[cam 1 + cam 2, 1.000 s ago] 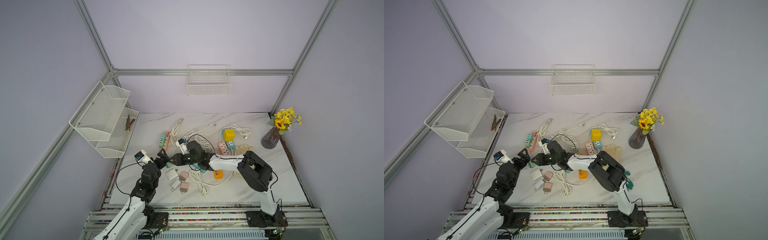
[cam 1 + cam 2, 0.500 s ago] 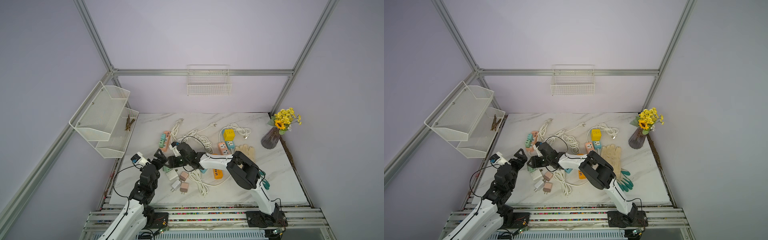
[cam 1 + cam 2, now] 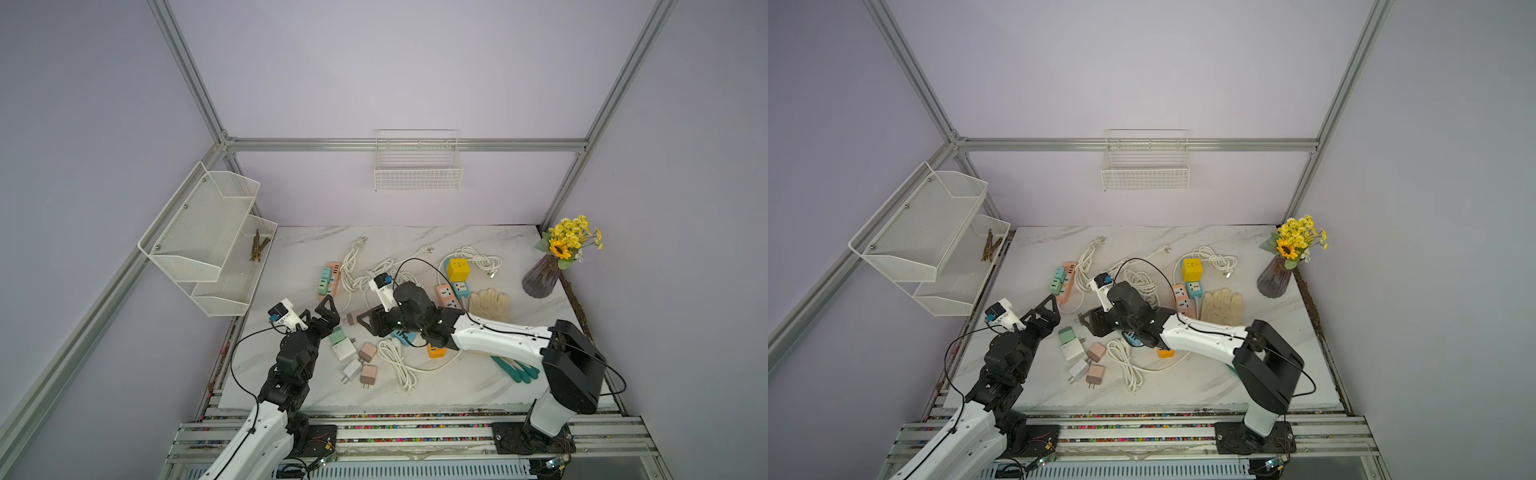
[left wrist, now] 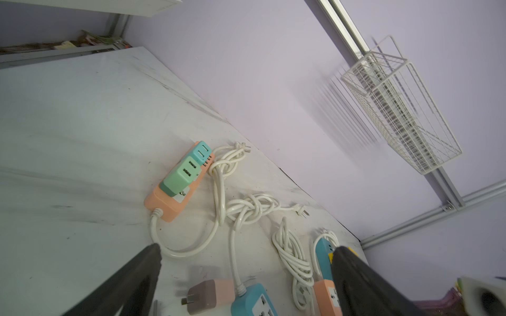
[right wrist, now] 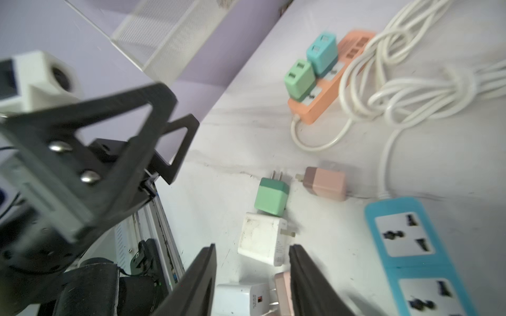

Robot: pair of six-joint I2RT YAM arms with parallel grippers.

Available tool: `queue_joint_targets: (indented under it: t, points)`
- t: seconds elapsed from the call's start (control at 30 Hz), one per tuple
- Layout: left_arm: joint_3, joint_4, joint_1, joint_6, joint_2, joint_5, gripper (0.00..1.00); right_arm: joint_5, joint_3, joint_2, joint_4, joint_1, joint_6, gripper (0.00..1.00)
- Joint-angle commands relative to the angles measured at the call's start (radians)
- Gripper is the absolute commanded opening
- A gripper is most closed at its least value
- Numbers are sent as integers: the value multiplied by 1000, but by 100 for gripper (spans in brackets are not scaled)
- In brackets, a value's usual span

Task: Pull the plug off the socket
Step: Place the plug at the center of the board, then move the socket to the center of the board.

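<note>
A pink-and-brown plug (image 5: pixel 325 183) lies loose on the marble, prongs free, beside the blue socket strip (image 5: pixel 410 246); both top views show it (image 3: pixel 352 318) (image 3: pixel 1077 320). My right gripper (image 5: pixel 252 249) (image 3: pixel 365 322) hovers open over loose adapters, with nothing between its fingers. Left of it my left gripper (image 4: pixel 246 250) (image 3: pixel 318 316) is spread wide and empty, with the pink plug (image 4: pixel 210 294) below it. Farther back, an orange socket strip (image 4: pixel 175 202) (image 3: pixel 330 280) carries a green plug (image 4: pixel 182 175) and a teal plug (image 4: pixel 201 151), both seated.
Loose green (image 3: pixel 337 335), white (image 3: pixel 344 350) and pink (image 3: pixel 368 352) adapters lie near the front. White cable coils (image 3: pixel 374 274), a yellow cube socket (image 3: pixel 457 269), gloves (image 3: pixel 490 303) and a vase (image 3: pixel 540 282) fill the back and right. A wire shelf (image 3: pixel 208 232) overhangs the left edge.
My right gripper has opened wider and drawn back to the right, leaving the pink plug lying on the table. The left arm has barely shifted.
</note>
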Motion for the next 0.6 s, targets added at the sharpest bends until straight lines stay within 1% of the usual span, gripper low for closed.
queue_joint_targets:
  t: [0.0,0.1,0.23,0.27,0.33,0.4,0.47,0.57]
  points:
    - [18,176,6,72,67,217,100,196,-125,-142,11,-27,-126,48]
    - [55,238,6,72,173,355,100,273,-218,-266,0,-88,-169,48]
    - [103,392,3,61,345,589,100,232,-310,-374,1,-248,-134,48]
    - [117,409,1,49,385,632,100,230,-325,-388,3,-282,-127,48]
    - [157,434,-10,30,476,709,100,244,-350,-407,5,-342,-114,54]
    - [195,434,-28,22,550,751,99,255,-358,-404,4,-395,-99,61]
    - [225,430,-54,22,611,773,98,243,-352,-381,-1,-456,-77,70]
    - [275,389,-104,44,686,774,98,174,-311,-305,-13,-556,-40,82]
